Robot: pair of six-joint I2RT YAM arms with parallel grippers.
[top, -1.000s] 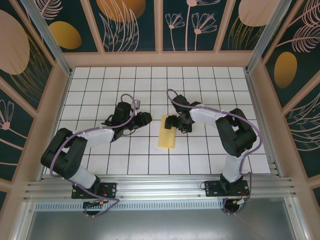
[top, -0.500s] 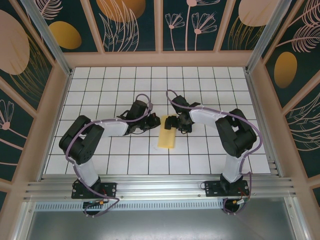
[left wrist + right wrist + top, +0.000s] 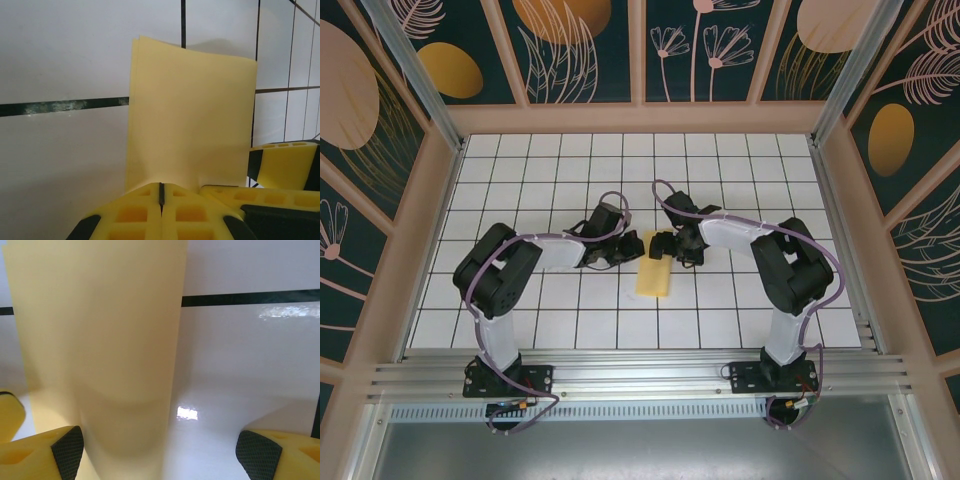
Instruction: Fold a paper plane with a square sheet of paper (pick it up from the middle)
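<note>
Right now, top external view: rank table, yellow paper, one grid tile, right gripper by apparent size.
1. table
2. yellow paper
3. grid tile
- right gripper: it blends into the dark arm, so unsure where it ranks

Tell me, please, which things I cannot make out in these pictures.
- Top view: the far end of the square sheet of paper is hidden under the right gripper.
- Left wrist view: the shut left gripper covers the sheet's near edge; pinched or only pressed, I cannot tell.
- Right wrist view: the sheet is blurred and cut off by the top edge.
</note>
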